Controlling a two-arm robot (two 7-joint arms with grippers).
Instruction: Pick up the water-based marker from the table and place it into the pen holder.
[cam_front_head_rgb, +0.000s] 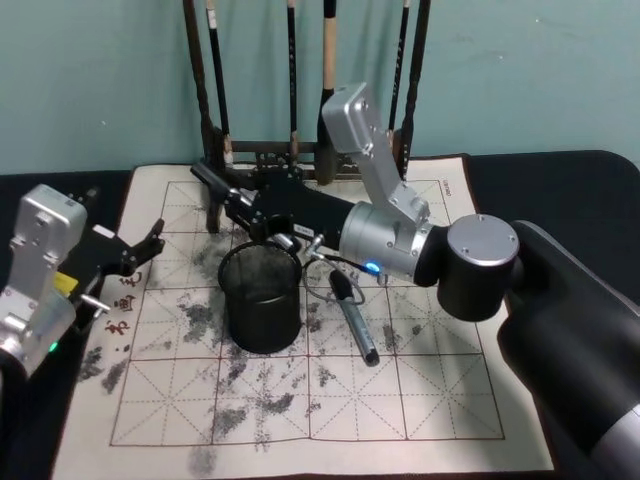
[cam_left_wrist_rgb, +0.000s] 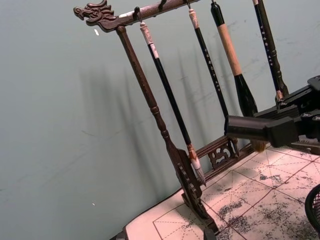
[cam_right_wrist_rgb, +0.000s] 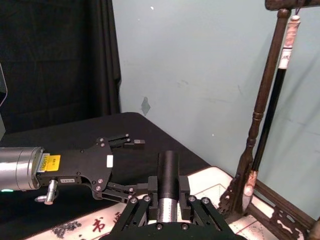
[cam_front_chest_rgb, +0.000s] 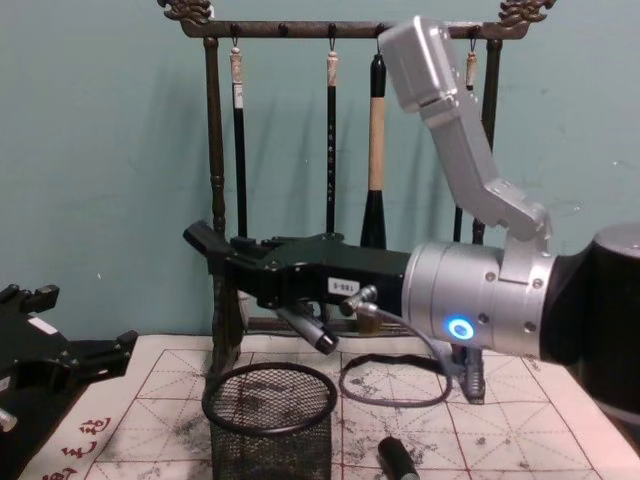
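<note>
My right gripper (cam_front_head_rgb: 250, 212) reaches across the mat and is shut on the water-based marker (cam_front_chest_rgb: 312, 336), a dark cylinder held tilted. Its lower end hangs just above the rim of the pen holder (cam_front_head_rgb: 261, 300), a black wire-mesh cup standing on the mat. The marker's upper end (cam_front_head_rgb: 208, 177) points toward the brush rack. In the right wrist view the marker (cam_right_wrist_rgb: 168, 170) stands up between the fingers. My left gripper (cam_front_head_rgb: 147, 252) hovers open and empty over the mat's left edge, well left of the cup.
A tall dark wooden brush rack (cam_front_chest_rgb: 213, 150) with several hanging brushes stands behind the cup. A second dark pen (cam_front_head_rgb: 355, 318) lies on the ink-stained grid mat (cam_front_head_rgb: 400, 400) right of the cup, beside a loop of thin cable (cam_front_chest_rgb: 395, 385).
</note>
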